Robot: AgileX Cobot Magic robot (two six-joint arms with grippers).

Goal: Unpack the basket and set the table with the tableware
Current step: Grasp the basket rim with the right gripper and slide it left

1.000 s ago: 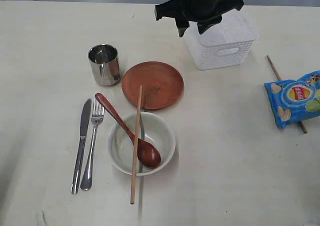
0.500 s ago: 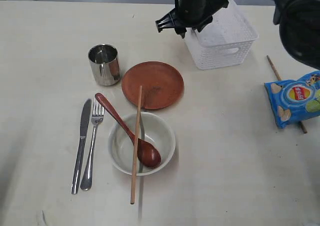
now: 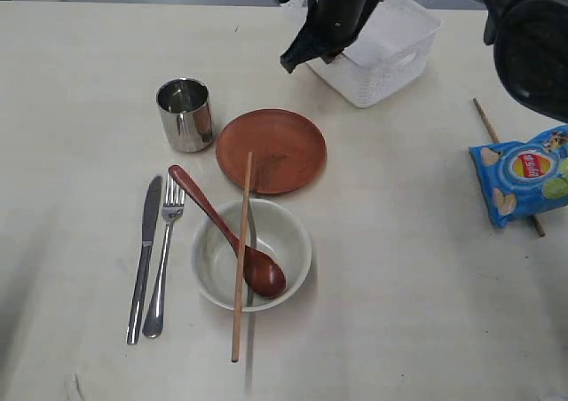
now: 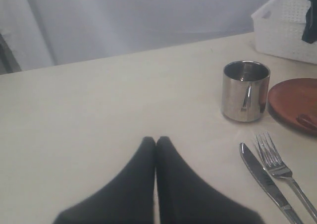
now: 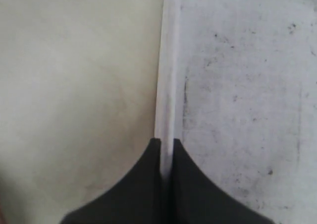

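Pinching the basket's (image 3: 390,51) near-left rim, the right fingers (image 5: 159,145) are closed on the thin white wall. One finger is outside over the bench (image 3: 417,286) and the other is inside over the speckled basket floor. The basket stands at the far side, right of the middle, turned askew to the bench edge. Whether any corner is off the surface cannot be told.

The left fingers (image 4: 154,143) are pressed together with nothing between them, hanging above bare bench.

The steel cup (image 3: 185,114) stands upright left of the middle. The reddish-brown plate (image 3: 284,144) lies just to its right, close but apart. Nearer than the plate is the cream bowl (image 3: 211,259). The wooden spoon (image 3: 226,228) has its head inside the bowl and its handle slanting out over the far-left rim towards the cup. One chopstick (image 3: 240,268) lies across the bowl, its far tip over the plate's middle, left of centre, and its near tip on the bench past the bowl.

The knife (image 3: 144,259) and the fork (image 3: 162,268) lie side by side left of the bowl, with the knife further left and both handles pointing near.

At the right edge lies a blue crisp packet (image 3: 524,175). The second chopstick (image 3: 484,117) runs partly under it, well apart from the other tableware.
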